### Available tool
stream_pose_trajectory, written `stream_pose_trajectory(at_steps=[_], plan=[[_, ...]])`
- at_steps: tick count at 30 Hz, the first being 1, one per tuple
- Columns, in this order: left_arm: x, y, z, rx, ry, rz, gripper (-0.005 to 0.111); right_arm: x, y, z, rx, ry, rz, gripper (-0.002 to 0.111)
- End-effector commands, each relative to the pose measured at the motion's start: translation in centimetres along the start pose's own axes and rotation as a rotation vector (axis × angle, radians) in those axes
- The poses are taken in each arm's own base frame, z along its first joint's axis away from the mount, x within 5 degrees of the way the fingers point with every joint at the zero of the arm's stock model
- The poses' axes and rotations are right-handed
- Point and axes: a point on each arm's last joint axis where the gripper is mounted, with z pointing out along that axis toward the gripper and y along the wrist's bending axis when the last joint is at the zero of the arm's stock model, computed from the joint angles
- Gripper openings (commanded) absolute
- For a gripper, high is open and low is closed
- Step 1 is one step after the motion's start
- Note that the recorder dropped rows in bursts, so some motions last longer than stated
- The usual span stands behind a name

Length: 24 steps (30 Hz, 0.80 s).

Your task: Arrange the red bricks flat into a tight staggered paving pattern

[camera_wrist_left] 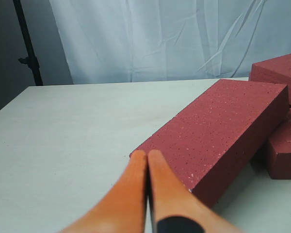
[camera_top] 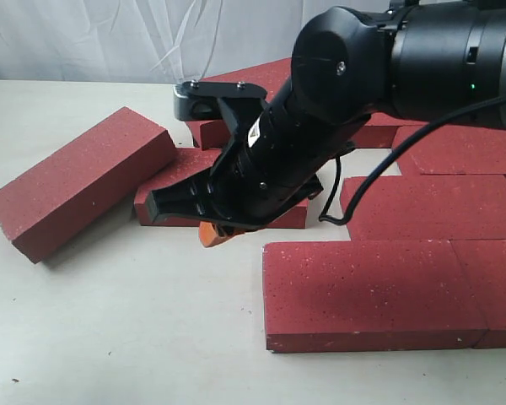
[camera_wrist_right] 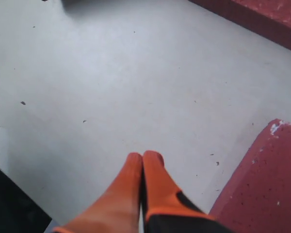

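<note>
Bricks [camera_top: 76, 181]: dark red, rough gritty matt faces with pale speckles, look like fired clay or concrete; sides a shade darker, one corner scuffed pale in the right wrist view. Surface [camera_top: 126, 337]: off-white, smooth, matt, a few dark specks, painted or laminate look. Arm [camera_top: 455, 59]: black casing, smooth, semi-gloss with soft highlights, plastic or coated metal, can't tell which. Bracket [camera_top: 185, 99]: silver-grey metal, dull sheen. Cable [camera_top: 379, 164]: black, smooth, rubbery sheath. Left hand [camera_wrist_left: 147, 156] and right hand [camera_wrist_right: 143, 156]: orange, smooth, satin, plastic-looking, with black matt patches. Backdrop [camera_wrist_left: 160, 39]: white cloth, thin, creased, matt.
</note>
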Motion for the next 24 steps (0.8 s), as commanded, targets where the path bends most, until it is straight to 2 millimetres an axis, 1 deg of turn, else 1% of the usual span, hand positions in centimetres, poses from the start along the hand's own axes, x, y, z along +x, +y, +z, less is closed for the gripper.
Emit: stream_pose_trajectory(at_steps=[1, 10, 13, 16, 24], plan=[[0.1, 0.0, 0.0, 0.001, -0.005, -0.003, 0.0, -0.1, -0.2, -0.3, 0.002, -0.023, 0.0, -0.001], [0.1, 0.0, 0.0, 0.001, -0.009, -0.003, 0.0, -0.2, -0.3, -0.3, 0.01, -0.028, -0.01, -0.001], [-0.2, 0.0, 0.0, 0.001, -0.039, -0.006, 0.0, -0.2, -0.3, -0.3, 0.014, -0.031, -0.014, -0.001], [-0.9, 0.0, -0.1, 0.0, -0.114, -0.006, 0.0, -0.2, -0.3, -0.3, 0.014, -0.034, -0.015, -0.001], [-3.4, 0.0, -0.7, -0.003, -0.395, -0.006, 0.0, -0.2, -0.3, -0.3, 0.015, -0.03, -0.015, -0.001]])
